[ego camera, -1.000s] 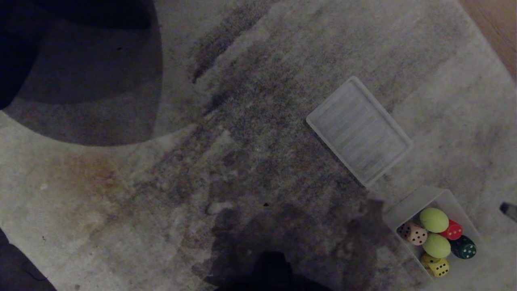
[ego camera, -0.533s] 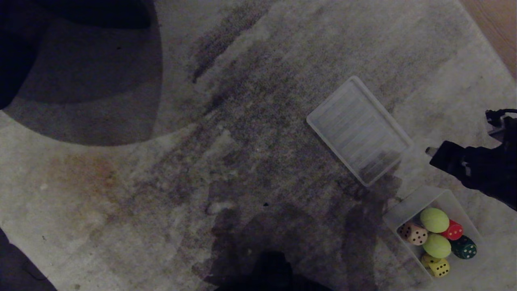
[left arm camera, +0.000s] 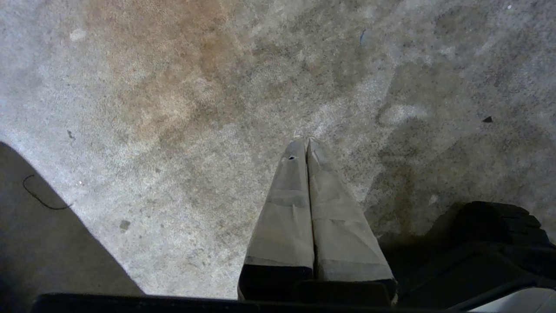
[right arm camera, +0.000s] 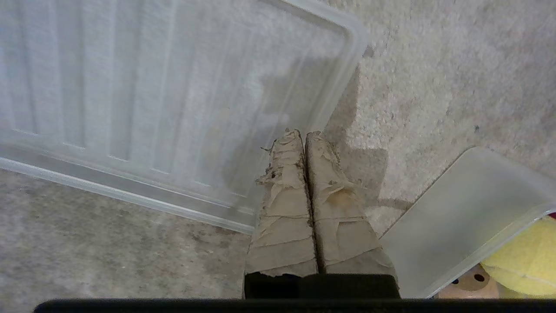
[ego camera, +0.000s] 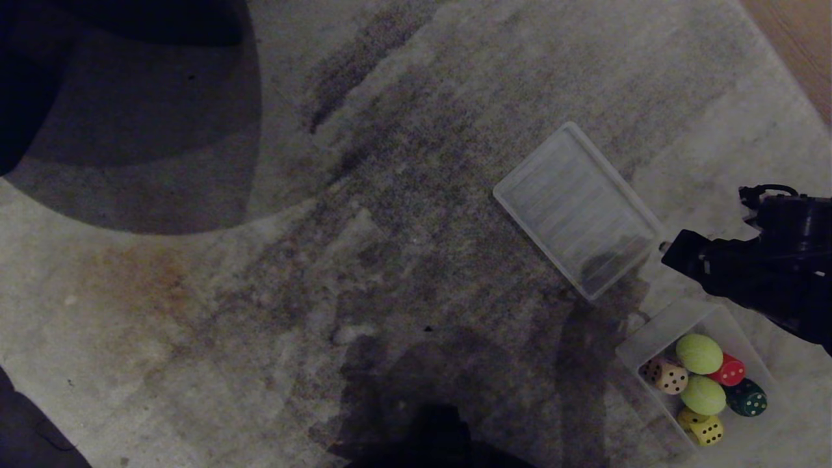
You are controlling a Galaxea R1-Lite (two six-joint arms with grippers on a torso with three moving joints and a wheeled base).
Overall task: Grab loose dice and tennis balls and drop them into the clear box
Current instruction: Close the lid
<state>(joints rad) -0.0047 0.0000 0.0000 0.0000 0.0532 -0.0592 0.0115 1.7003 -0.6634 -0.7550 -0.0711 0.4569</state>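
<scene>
Both pairs of jaws were clenched on nothing: the right gripper (right arm camera: 305, 134) hovered over a corner of the ribbed lid (ego camera: 577, 208), the left gripper (left arm camera: 305, 141) above bare rug (ego camera: 390, 260). Near the rug's edge, the clear box (ego camera: 656, 335) held all four dice (ego camera: 667, 374) and both tennis balls (ego camera: 699, 353).

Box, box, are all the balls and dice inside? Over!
Both grippers shut, empty; right gripper over lid. All six in box. Nothing in the way.
</scene>
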